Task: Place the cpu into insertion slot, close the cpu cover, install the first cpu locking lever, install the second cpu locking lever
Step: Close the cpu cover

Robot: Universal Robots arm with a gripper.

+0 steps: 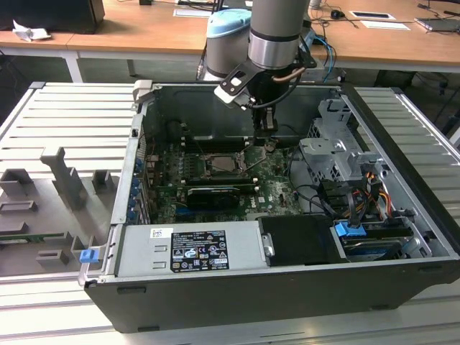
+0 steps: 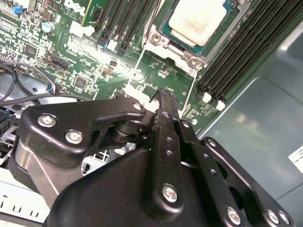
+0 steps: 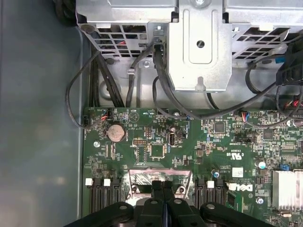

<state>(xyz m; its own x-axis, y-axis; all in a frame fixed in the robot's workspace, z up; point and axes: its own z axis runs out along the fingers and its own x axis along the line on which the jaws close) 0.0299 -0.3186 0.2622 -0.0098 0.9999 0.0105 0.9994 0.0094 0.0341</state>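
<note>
Second wrist view: the cpu (image 2: 196, 19) is seen seated in the slot (image 2: 163, 29), partly cropped; the gripper (image 2: 163, 93) is closed, empty.

Room setting. A long light wooden desk (image 1: 165, 36) on white metal legs (image 1: 74, 68) spans the far side. It carries a black box (image 1: 50, 14) and a crumpled white paper (image 1: 30, 31) toward the exterior view's left, and flat white sheets (image 1: 384, 24) toward the exterior view's right. Nearer, a grey slatted metal worktable (image 1: 65, 115) fills the foreground. Grey plastic fixture blocks (image 1: 65, 180) stand on it at the exterior view's left, with a small blue clip (image 1: 88, 254) beside them. The light is even, and the slats show a soft sheen.
</note>
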